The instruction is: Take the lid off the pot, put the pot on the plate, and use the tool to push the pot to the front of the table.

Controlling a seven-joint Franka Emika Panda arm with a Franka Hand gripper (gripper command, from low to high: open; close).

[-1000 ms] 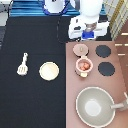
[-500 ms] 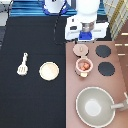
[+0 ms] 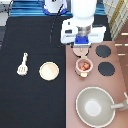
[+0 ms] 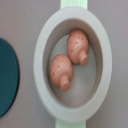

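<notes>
Exterior view: gripper (image 3: 81,48) above lid (image 3: 81,51) beside pot (image 3: 84,65)

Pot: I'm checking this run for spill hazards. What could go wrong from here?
1. The pot stands uncovered on the stove with two reddish pieces loose inside; a tilted or jerky lift could likely spill them.
2. The gripper is right over the lid, which is close to the pot; a sideways move might knock one into the other.
3. The big pan sits just beyond the pot, so a nudge that way could jam it.
</notes>
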